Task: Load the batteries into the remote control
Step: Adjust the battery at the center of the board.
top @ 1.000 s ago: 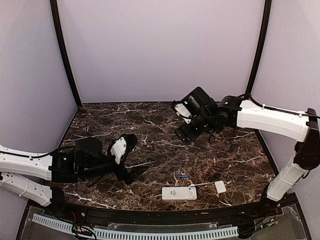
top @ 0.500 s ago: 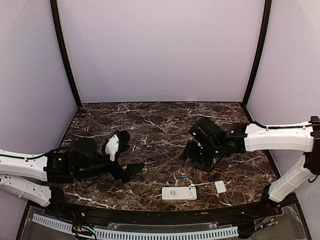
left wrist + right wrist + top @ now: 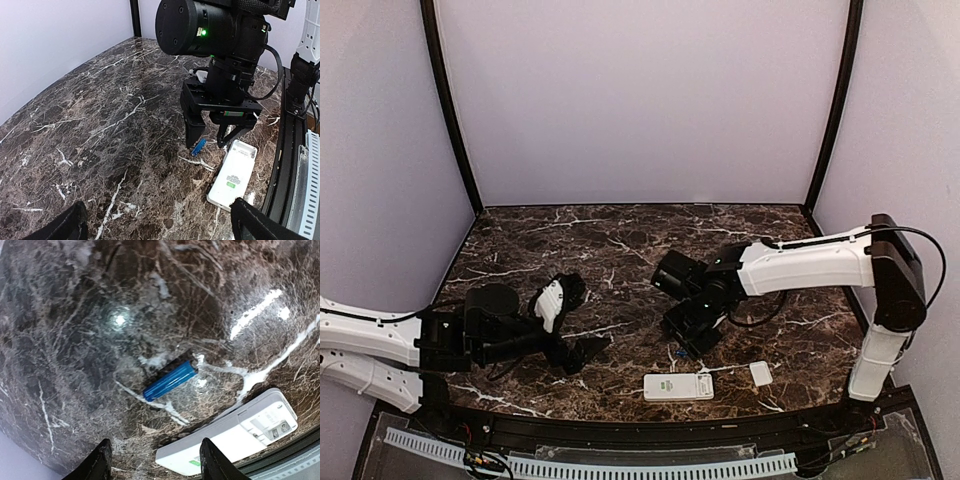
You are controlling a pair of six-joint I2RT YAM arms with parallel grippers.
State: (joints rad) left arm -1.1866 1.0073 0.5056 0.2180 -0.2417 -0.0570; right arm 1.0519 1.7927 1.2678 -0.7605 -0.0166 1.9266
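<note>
My left gripper (image 3: 582,322) hovers well above the dark marble table (image 3: 620,250), released and spread wide, grasping nothing. It points rightward at my other arm. Nothing of the task lies between its fingers.

To its right, my right gripper (image 3: 214,140) points straight down at the table, its jaws apart and closed on nothing. One blue battery (image 3: 169,380) lies flat on the marble directly beneath this gripper, within the span of its fingertips (image 3: 102,460) but untouched. In the left wrist view it sits just beside the tip of one finger.

Just beyond the battery, on the near-edge side of my right gripper, the white remote control (image 3: 678,386) lies back up, green label showing, its battery bay uncovered at one end. Further right, a small white cover piece (image 3: 761,373) rests apart from the remote.
</note>
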